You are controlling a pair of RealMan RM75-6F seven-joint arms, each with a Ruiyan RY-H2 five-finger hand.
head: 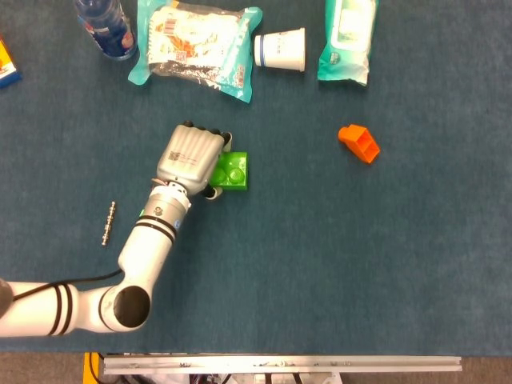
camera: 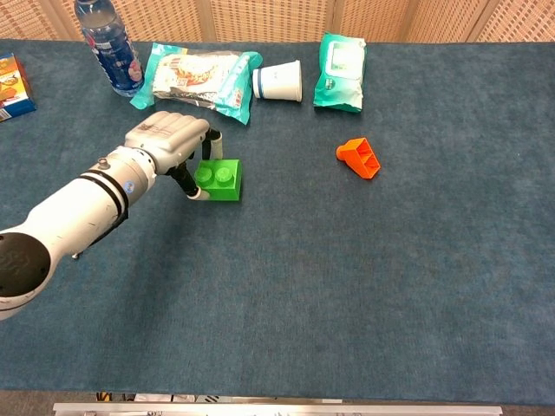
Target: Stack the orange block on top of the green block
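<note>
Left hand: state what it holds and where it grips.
The left hand holds the green block, fingers and thumb pinching its left end. The right hand is out of view.

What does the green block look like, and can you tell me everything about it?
The bright green plastic building block is a chunky rectangular brick with two round studs on top. It looks smooth and shiny. It sits upright, studs up, on the dark blue carpeted table, left of the middle. The robot's silver left hand grips it from its left side, fingers curled around the end. Nothing is stacked on it; the orange block lies far off to the right.
</note>
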